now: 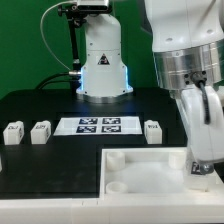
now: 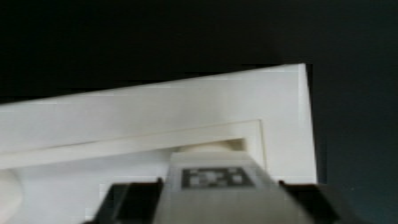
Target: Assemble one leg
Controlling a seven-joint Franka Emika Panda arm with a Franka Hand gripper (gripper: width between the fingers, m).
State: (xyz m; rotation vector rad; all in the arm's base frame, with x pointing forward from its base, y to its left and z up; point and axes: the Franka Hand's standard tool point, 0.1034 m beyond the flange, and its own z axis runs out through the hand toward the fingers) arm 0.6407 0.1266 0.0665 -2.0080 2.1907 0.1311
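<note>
1. Leg point(image 2: 215, 172) clamped in tool point(image 2: 214, 196), tag face toward wrist camera.
2. It stands in tray point(image 2: 160, 110) corner, at exterior view's right; directly below blocked from view.
3. Likely next: let go of leg. Spare legs point(image 1: 41, 131) sit on counter point(image 1: 40, 105), well apart.
</note>
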